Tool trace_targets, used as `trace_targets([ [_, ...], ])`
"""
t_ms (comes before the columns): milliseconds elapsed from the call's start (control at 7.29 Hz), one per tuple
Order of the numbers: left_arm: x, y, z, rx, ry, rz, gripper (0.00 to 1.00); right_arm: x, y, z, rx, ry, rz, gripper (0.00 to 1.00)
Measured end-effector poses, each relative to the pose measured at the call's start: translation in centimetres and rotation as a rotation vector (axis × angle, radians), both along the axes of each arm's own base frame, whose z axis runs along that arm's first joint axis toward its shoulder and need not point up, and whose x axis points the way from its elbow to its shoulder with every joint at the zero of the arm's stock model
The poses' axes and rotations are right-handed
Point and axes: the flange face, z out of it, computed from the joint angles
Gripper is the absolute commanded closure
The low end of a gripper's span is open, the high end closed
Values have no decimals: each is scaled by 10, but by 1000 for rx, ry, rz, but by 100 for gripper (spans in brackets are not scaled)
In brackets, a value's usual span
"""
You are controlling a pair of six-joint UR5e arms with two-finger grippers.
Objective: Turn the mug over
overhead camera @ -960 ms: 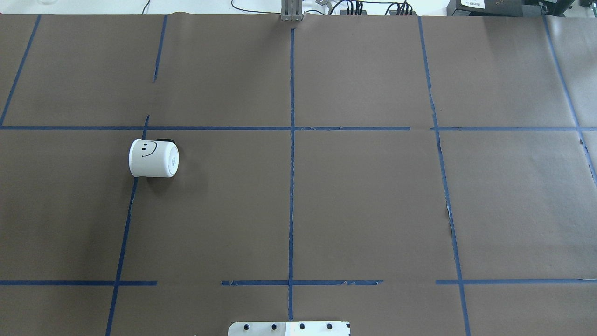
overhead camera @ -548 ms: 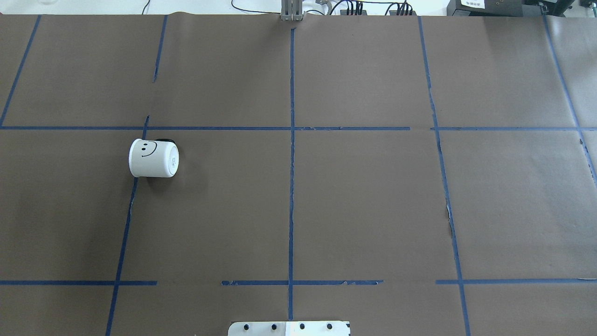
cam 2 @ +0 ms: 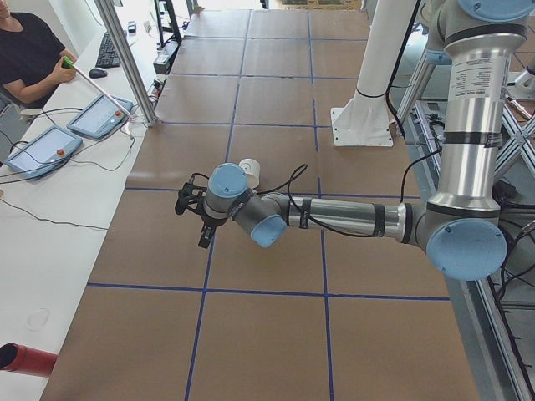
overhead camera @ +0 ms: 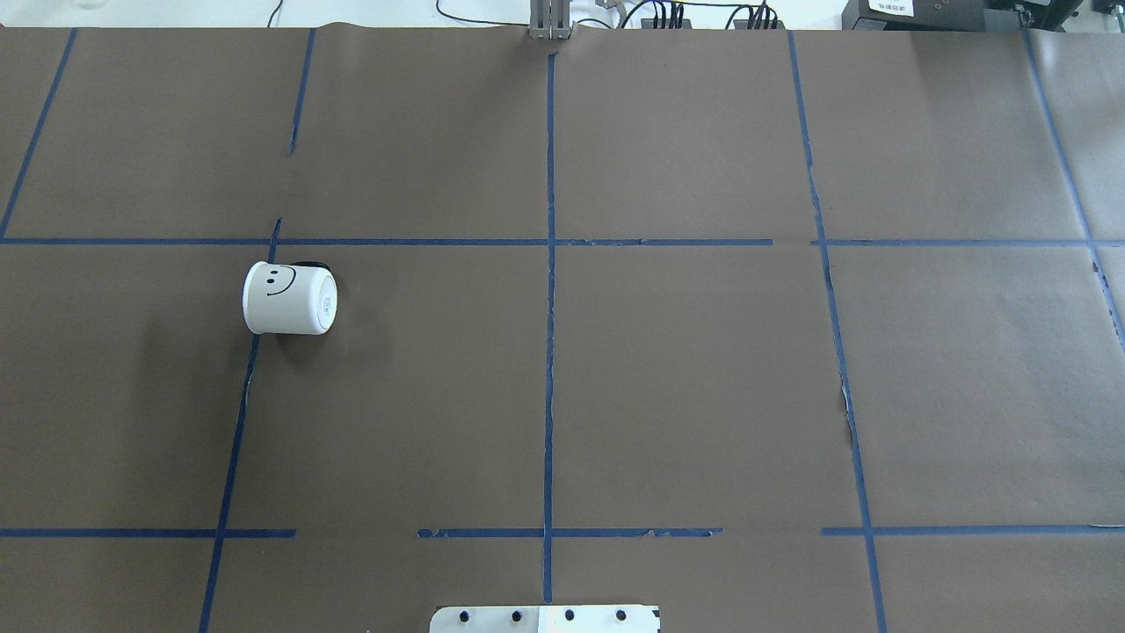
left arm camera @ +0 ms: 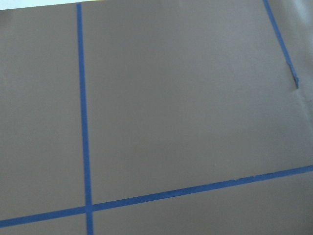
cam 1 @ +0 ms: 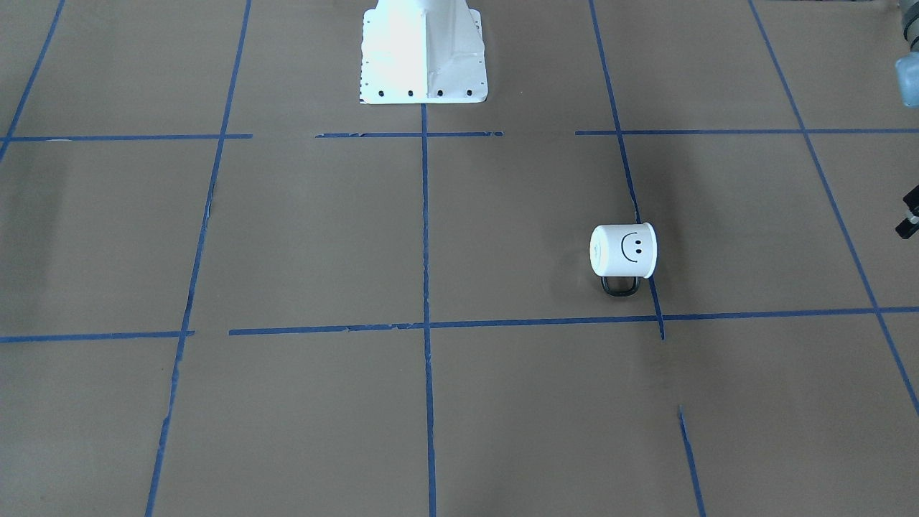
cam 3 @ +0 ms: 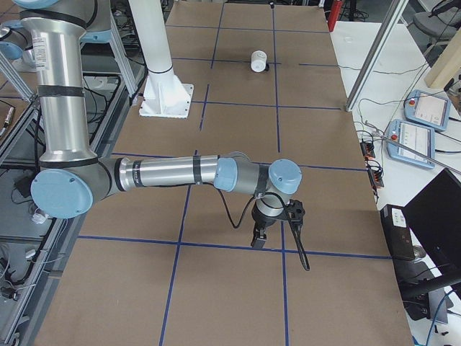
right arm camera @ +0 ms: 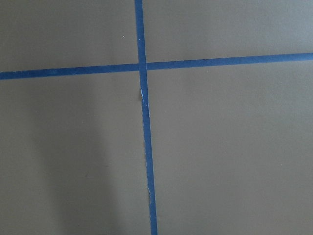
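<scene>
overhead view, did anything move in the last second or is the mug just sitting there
Nothing visibly changed. The mug lies on its side at the same spot on the blue tape line, smiley face up, base toward the robot's right. No arm has come into the overhead view.

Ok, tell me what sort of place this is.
Likely a robotics lab: a silver-and-blue robot arm, a brown paper-covered table gridded with blue tape, and grey touchscreen control pendants on a white bench.
</scene>
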Motion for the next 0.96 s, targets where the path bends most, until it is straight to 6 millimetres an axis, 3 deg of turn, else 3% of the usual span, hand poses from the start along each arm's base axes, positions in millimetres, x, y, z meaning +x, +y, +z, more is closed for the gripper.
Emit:
trace_targets([
  [274,62,-10,-14,-56,148,-26,0,0,0,0,0,0,0,0],
  [411,85,-10,-9,-64,210,-23,0,0,0,0,1,0,0,0],
  [685,120,-2,-4,-78,309,-3,0,0,0,0,1,0,0,0],
  [960,154,11,-14,-131,421,-10,0,0,0,0,1,0,0,0],
])
